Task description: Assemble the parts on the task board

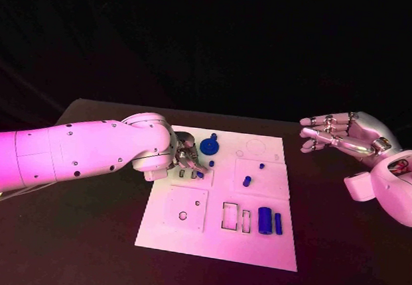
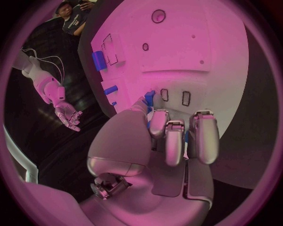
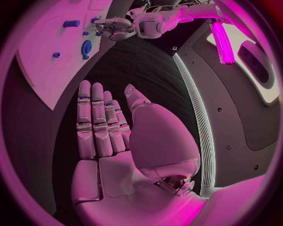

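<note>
left hand (image 1: 185, 158) is held over the task board (image 1: 256, 246) near its far left part, fingers curled over a small blue part (image 2: 150, 98); whether it grips that part cannot be told. right hand (image 1: 339, 134) is raised off the board's far right corner, fingers spread, holding nothing. a blue gear (image 1: 209, 145) lies just beside the left hand; two blue blocks (image 1: 269, 221) stand near the board's front right.

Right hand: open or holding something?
Open. The right hand holds nothing: the right wrist view shows its fingers extended side by side with a bare palm, and the head view shows it off the task board.
</note>
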You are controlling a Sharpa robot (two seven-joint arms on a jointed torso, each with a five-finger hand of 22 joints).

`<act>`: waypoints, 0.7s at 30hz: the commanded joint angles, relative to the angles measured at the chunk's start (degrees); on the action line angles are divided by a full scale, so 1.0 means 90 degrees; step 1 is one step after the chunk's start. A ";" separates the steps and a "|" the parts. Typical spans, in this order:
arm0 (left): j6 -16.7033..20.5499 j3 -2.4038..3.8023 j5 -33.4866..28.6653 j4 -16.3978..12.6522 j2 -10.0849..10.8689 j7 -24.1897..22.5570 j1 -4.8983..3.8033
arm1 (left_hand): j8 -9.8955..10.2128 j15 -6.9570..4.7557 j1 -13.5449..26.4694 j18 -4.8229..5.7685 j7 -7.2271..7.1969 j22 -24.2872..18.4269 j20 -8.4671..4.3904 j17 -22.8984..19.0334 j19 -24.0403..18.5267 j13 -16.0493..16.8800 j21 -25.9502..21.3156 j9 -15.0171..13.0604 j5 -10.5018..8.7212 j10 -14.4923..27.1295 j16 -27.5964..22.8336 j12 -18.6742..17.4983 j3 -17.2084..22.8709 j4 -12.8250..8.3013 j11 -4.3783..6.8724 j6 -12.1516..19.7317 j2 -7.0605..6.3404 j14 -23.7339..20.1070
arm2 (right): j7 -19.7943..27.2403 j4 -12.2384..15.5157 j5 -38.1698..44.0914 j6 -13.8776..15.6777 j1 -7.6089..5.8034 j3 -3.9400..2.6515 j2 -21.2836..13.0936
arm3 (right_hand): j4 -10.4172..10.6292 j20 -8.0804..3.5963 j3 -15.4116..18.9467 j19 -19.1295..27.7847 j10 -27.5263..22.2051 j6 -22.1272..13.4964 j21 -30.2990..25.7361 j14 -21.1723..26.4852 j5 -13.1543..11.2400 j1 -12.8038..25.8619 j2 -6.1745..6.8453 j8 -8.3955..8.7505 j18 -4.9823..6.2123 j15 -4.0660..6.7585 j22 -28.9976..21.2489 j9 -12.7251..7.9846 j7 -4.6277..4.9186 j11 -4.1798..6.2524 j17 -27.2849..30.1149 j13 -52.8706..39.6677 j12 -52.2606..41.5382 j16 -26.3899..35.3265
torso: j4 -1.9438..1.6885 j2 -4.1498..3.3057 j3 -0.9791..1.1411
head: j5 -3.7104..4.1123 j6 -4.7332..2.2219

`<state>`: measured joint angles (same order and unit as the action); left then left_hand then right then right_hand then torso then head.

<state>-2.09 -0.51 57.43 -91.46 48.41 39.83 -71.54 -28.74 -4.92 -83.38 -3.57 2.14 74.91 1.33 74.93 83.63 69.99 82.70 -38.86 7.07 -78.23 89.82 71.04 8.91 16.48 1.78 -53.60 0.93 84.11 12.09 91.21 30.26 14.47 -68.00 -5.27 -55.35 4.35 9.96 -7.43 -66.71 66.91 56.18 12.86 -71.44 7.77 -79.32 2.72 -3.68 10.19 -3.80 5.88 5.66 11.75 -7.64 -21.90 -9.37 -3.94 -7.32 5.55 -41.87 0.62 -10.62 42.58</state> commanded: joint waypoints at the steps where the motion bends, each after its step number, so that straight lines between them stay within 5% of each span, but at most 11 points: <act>1: -0.0201 -0.0026 0.0036 0.0019 -0.0002 0.0061 0.0026 | 0.0042 -0.0022 -0.0142 0.0088 0.0001 0.0296 -0.0015 0.1674 0.0005 0.0054 0.0003 -0.0043 0.0080 -0.0009 0.0020 -0.0027 0.0740 -0.0055 0.0010 -0.0029 -0.0279 0.0654 | 0.0000 0.0006 0.0022 -0.0094 0.0008 -0.0003 0.0011 | -0.0004 0.0007 0.0033 -0.0029 -0.0047 -0.0059 -0.0022 0.0009 0.0041 0.0035 -0.0024 0.0009 0.0036 -0.0045 -0.0012 -0.0008 0.0007 -0.0011 0.0009 0.0007 0.0004 0.0039 | 0.0002 0.0003 -0.0001 | 0.0002 0.0008; 3: -0.0215 -0.0026 0.0036 0.0016 0.0006 0.0055 0.0026 | 0.0064 0.0003 -0.0005 0.0087 0.0033 0.0306 0.0000 0.1674 0.0004 0.0047 -0.0001 -0.0102 0.0124 -0.0021 0.0020 -0.0048 0.1543 -0.0067 0.0007 -0.0028 -0.0635 0.0654 | 0.0000 0.0004 0.0016 -0.0098 0.0010 -0.0002 0.0014 | -0.0003 0.0010 0.0040 -0.0031 -0.0052 -0.0064 -0.0030 0.0010 0.0045 0.0040 -0.0027 0.0009 0.0036 -0.0047 -0.0016 -0.0010 0.0009 -0.0014 0.0011 0.0012 0.0004 0.0044 | -0.0002 0.0003 -0.0001 | 0.0005 0.0011; 8: -0.0217 -0.0026 0.0036 -0.0013 0.0046 0.0083 0.0026 | 0.0013 0.0023 0.0349 0.0081 0.0111 0.0294 0.0035 0.1674 -0.0013 0.0002 -0.0026 -0.0291 0.0338 -0.0012 0.0020 -0.0119 0.2816 -0.0374 -0.0030 0.0017 -0.1148 0.0654 | -0.0002 0.0002 -0.0005 -0.0105 0.0014 -0.0001 0.0014 | 0.0004 0.0017 0.0064 -0.0037 -0.0068 -0.0079 -0.0057 0.0015 0.0060 0.0063 -0.0042 0.0008 0.0035 -0.0056 -0.0034 -0.0016 0.0016 -0.0022 0.0020 0.0031 0.0002 0.0061 | -0.0003 0.0000 0.0002 | 0.0024 -0.0011; 14: -0.0019 -0.0026 0.0036 -0.0040 0.0086 0.0010 0.0026 | -0.0084 0.0050 0.0825 0.0078 0.0093 0.0313 0.0046 0.1674 -0.0008 -0.0009 -0.0030 -0.0505 0.0467 -0.0042 0.0020 -0.0136 0.3520 -0.0786 -0.0056 0.0038 -0.1375 0.0654 | 0.0001 -0.0001 -0.0026 -0.0108 0.0017 0.0000 0.0012 | 0.0008 0.0022 0.0081 -0.0039 -0.0078 -0.0088 -0.0073 0.0020 0.0069 0.0077 -0.0049 0.0008 0.0035 -0.0061 -0.0044 -0.0019 0.0020 -0.0026 0.0025 0.0041 0.0000 0.0072 | -0.0010 0.0004 -0.0002 | 0.0020 -0.0017; 21: 0.0387 -0.0025 -0.0021 -0.0088 0.0172 -0.0226 0.0026 | -0.0133 0.0032 0.1036 0.0094 0.0092 0.0380 0.0047 0.1674 0.0024 0.0042 0.0002 -0.0614 0.0635 -0.0107 0.0020 -0.0087 0.3781 -0.1088 -0.0044 -0.0013 -0.1508 0.0654 | 0.0003 -0.0009 -0.0052 -0.0095 0.0019 0.0001 0.0013 | 0.0029 0.0034 0.0113 -0.0048 -0.0095 -0.0102 -0.0110 0.0026 0.0090 0.0118 -0.0087 0.0005 0.0035 -0.0071 -0.0067 -0.0025 0.0028 -0.0035 0.0034 0.0062 -0.0006 0.0094 | -0.0008 -0.0002 0.0003 | 0.0001 -0.0012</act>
<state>-1.00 -0.74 57.47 -92.08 49.90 39.48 -71.33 -29.71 -4.69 -74.43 -3.57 2.97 74.91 1.76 74.92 83.63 70.34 82.70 -44.35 12.59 -78.74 89.82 69.89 33.21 16.45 1.45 -53.41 -12.69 83.85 12.03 91.12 30.07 14.27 -67.87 -5.24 -55.29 4.70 10.17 -6.77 -66.92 66.49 55.61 12.19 -71.23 8.27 -78.56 1.96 -3.68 10.18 -4.01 5.33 5.48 11.92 -8.06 -21.63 -8.85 -3.94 -6.77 5.48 -41.87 0.62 -10.57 42.42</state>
